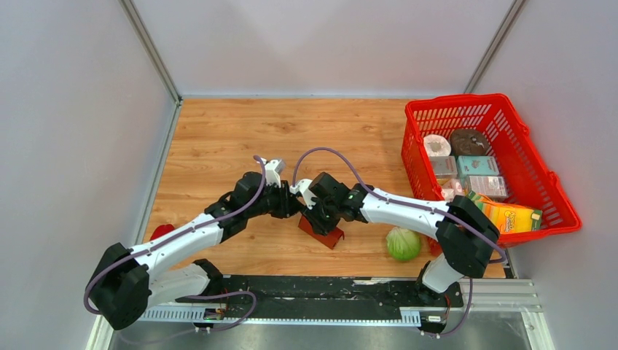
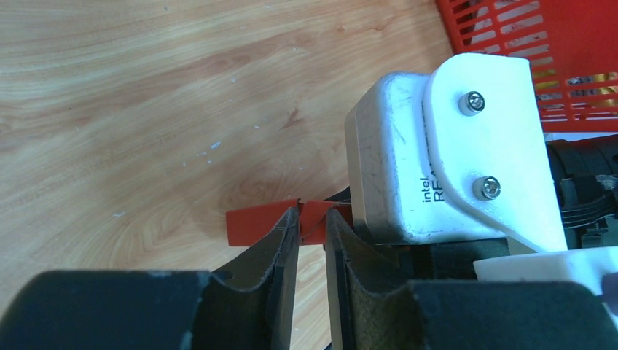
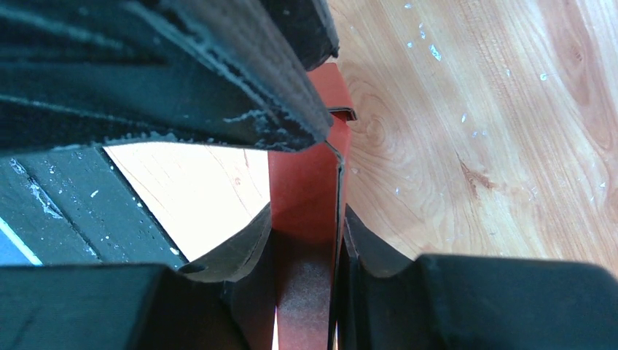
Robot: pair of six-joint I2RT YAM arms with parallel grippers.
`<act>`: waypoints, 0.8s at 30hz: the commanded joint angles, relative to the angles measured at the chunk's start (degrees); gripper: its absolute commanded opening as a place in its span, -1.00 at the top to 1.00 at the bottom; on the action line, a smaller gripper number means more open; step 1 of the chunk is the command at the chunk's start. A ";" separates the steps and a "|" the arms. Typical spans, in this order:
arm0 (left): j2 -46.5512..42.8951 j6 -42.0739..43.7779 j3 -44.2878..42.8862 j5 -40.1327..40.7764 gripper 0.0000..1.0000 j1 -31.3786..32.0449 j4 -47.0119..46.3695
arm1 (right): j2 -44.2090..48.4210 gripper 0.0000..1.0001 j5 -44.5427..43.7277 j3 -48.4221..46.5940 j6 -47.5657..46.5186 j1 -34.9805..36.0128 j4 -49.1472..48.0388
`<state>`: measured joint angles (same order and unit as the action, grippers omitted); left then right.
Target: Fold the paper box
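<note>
The paper box point(image 1: 329, 235), a dark red cardboard blank, stands partly folded on the wooden table near the front centre. Both grippers meet over it. My right gripper point(image 1: 315, 219) comes in from the right and is shut on an upright panel of the paper box point(image 3: 310, 175), which fills the gap of the right gripper point(image 3: 306, 219). My left gripper point(image 1: 295, 202) reaches in from the left. In the left wrist view the left gripper point(image 2: 312, 216) has its jaws a little apart, with a small creased flap of the paper box point(image 2: 251, 224) at the fingertips and bare wood showing between the fingers.
A bright red mesh basket point(image 1: 455, 100) with packaged goods stands at the back right. A green cabbage point(image 1: 403, 244) lies right of the box and a small red pepper point(image 1: 162, 232) at the left edge. The right wrist's white camera housing point(image 2: 444, 160) sits close to my left fingers.
</note>
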<state>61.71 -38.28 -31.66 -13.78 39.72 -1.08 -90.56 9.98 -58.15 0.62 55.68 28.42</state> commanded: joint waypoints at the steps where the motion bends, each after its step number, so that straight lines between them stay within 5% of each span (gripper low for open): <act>1: -0.63 4.96 -1.12 -0.72 0.42 2.20 -3.05 | -0.84 0.63 0.83 -0.91 -0.36 -0.22 -2.23; 24: -3.70 8.93 1.42 -5.20 0.18 4.31 -11.22 | -0.84 0.64 2.06 -0.47 -0.36 -0.22 -2.58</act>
<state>60.90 -32.42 -30.13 -9.80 40.86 -2.81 -90.56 11.70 -58.13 -0.58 55.31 29.34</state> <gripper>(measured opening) 0.413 0.308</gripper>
